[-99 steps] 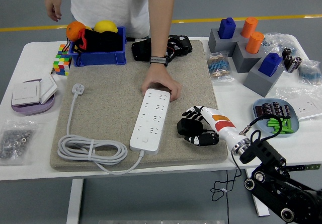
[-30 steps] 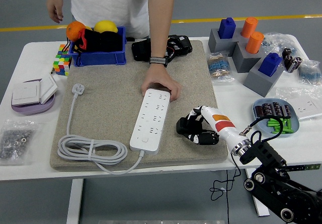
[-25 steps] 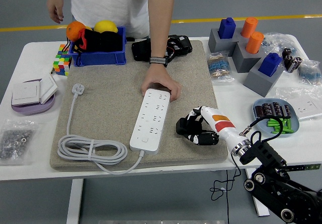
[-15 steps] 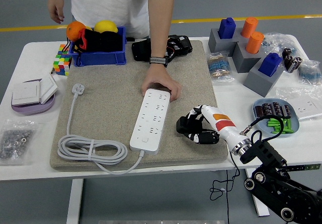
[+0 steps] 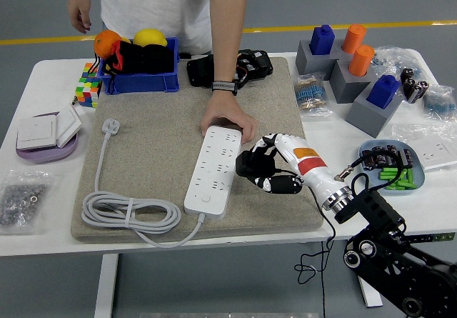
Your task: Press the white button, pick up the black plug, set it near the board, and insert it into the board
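Note:
A white power strip (image 5: 214, 168) lies lengthwise on the grey felt mat (image 5: 157, 132), its cable (image 5: 128, 214) coiled at the front left and ending in a white plug (image 5: 111, 126). A person's hand (image 5: 228, 121) presses on the strip's far end. My right hand (image 5: 265, 170) is shut on a black plug (image 5: 251, 166), held just right of the strip's middle, slightly above the mat. The left arm is out of view.
A blue bin (image 5: 139, 64) with fruit and a puzzle cube (image 5: 87, 86) stand at the back left. Black gear (image 5: 243, 66) lies on the mat's back edge. Grey blocks with pegs (image 5: 357, 75) and a blue dish (image 5: 393, 168) are on the right, white switches (image 5: 46, 132) on the left.
My right hand closed around the black plug, lifted it and carried it left and away from me, up beside the power strip. The person's hand stayed on the strip.

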